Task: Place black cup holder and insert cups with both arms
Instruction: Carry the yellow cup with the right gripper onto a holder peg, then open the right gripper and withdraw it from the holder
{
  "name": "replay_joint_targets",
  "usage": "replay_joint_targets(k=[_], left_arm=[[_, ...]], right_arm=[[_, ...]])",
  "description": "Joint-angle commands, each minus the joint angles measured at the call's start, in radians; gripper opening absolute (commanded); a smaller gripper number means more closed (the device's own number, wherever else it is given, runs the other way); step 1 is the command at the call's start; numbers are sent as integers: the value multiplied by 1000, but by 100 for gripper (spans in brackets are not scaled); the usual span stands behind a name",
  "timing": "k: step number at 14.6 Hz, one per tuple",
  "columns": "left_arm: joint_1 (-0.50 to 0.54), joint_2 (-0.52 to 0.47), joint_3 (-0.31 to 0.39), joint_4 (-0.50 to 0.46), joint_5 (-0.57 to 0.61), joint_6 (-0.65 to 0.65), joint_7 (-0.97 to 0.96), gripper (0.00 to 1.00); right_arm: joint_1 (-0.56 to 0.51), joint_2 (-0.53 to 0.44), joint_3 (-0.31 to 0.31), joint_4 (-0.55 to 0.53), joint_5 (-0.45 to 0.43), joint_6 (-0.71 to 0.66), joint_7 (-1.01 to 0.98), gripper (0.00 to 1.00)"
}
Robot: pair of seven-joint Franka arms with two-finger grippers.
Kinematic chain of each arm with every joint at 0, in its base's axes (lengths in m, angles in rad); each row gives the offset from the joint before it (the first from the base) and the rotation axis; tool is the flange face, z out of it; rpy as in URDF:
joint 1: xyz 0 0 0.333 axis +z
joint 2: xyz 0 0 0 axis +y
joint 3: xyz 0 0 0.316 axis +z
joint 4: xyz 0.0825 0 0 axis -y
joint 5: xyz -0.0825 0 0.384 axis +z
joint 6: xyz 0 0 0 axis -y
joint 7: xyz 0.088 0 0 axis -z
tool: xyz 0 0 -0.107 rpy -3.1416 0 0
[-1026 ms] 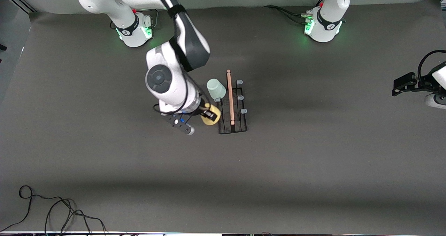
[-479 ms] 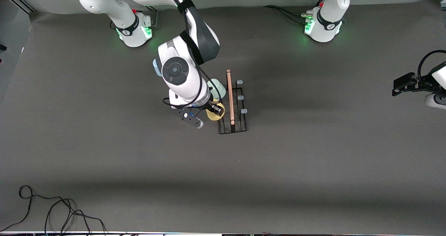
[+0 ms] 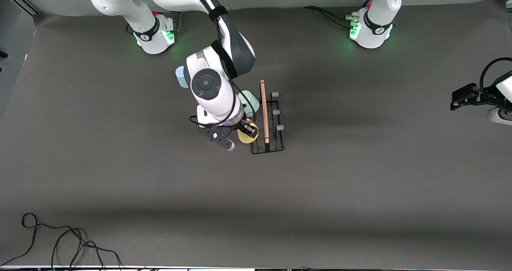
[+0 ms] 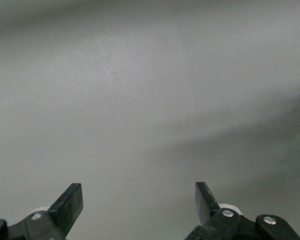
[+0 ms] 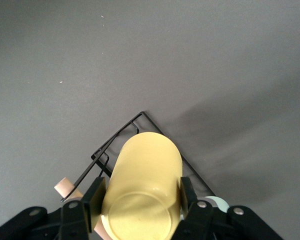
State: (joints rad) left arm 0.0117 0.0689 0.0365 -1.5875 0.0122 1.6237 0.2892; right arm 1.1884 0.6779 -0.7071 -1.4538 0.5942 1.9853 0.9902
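Matt plastic yellow cup (image 5: 142, 192), black wire rack (image 3: 267, 137) w/ wood rod (image 3: 264, 111), matt grey tabletop (image 3: 360, 183).

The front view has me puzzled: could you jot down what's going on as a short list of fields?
Right gripper: shut on the yellow cup, over the black cup holder
Left gripper: open, waiting at the table's edge
Grey-green cup: on the holder
Light blue cup: partly hidden by the right arm
Table: dark grey
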Motion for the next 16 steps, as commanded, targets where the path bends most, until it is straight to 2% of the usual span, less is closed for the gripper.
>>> replay_joint_targets(k=[1,3,10,12,14,16], left_arm=[[8,3,-3,12,-9,-13,4,100],[8,3,-3,12,-11,-13,4,100],[8,3,-3,12,-9,-13,7,100],[8,3,-3,12,-9,-13,7,100],[8,3,-3,12,-9,-13,7,100],[8,3,-3,12,-11,-13,5,100]], right_arm=[[7,2,-3,4,-10,9,33,68],[7,2,-5,4,-11,9,33,88],[0,-27,-14,6,-17,-11,18,90],[-13,-55,-22,23,-36,-84,-8,90],[-50,-78,-46,81,-91,-195,-48,90],[-104,-113,-48,128,-96,-300,-103,90]])
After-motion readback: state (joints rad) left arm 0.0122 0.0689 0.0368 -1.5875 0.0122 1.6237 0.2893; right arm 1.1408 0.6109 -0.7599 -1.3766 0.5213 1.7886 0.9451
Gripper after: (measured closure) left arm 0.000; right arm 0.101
